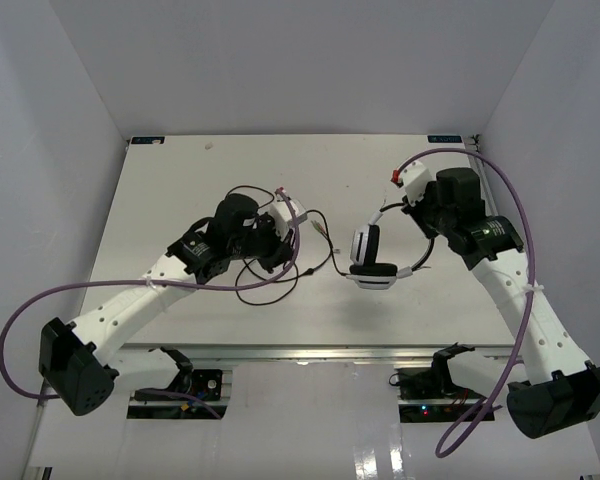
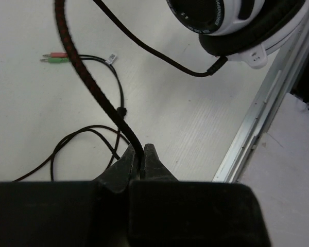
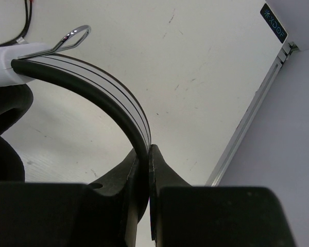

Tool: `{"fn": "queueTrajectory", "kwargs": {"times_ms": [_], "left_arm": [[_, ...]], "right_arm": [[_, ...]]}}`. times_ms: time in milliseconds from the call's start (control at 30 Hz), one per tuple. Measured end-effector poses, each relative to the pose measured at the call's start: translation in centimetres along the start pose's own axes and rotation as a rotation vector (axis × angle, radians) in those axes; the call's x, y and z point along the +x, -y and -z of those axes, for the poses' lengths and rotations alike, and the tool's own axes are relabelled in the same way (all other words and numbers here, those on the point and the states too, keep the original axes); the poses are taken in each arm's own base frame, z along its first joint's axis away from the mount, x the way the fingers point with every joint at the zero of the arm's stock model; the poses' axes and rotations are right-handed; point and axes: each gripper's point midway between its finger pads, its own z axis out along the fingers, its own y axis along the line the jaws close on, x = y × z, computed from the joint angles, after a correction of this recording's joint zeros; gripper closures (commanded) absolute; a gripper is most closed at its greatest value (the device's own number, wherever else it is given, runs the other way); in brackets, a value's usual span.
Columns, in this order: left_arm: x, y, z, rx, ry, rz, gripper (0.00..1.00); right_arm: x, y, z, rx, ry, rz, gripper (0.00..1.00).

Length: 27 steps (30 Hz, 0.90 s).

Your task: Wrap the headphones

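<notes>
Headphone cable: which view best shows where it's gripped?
Left wrist: the braided cable runs straight into the shut left fingers. The top view shows only loose loops; the right wrist view just a short bit.

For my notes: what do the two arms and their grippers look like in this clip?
Both the left arm and right arm have white link shells with black joint housings and black bases. A thick purple cable loops along each. The left gripper and right gripper have black, tapered fingers.

White table (image 1: 180,180), pale grey walls (image 1: 280,60), metal rail (image 1: 310,351)
</notes>
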Motion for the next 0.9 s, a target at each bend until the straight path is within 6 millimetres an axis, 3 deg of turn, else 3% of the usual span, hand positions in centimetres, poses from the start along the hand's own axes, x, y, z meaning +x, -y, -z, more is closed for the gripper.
{"fn": "queueTrajectory", "kwargs": {"times_ms": [233,333,467,633,767,900], "left_arm": [[-3.2,-2.5,2.7,-0.141,0.014,-0.105,1.00],[-4.1,-2.3,2.9,-0.129,0.020,-0.106,1.00],[-4.5,0.2,1.6,0.004,0.012,-0.068,1.00],[-3.9,5.3,-0.7,0.206,-0.040,-0.023,1.00],[-3.3,8.6,-1.4,0.320,-0.077,0.002,1.00],[-3.1,10.1,-1.3,0.368,-0.087,0.019,1.00]], "right_arm": [[0.2,-0.1,-0.8,0.036,-0.014,0.048,0.92],[-0.2,-0.6,-1.3,0.025,-0.007,0.036,0.92],[-0.7,-1.1,-2.6,0.003,-0.033,-0.039,0.92],[-1.8,-1.0,-4.4,0.010,-0.062,-0.161,0.92],[-2.8,-0.5,-4.6,0.028,-0.057,-0.258,0.92],[-3.5,1.3,-4.2,0.068,-0.034,-0.361,0.92]]}}
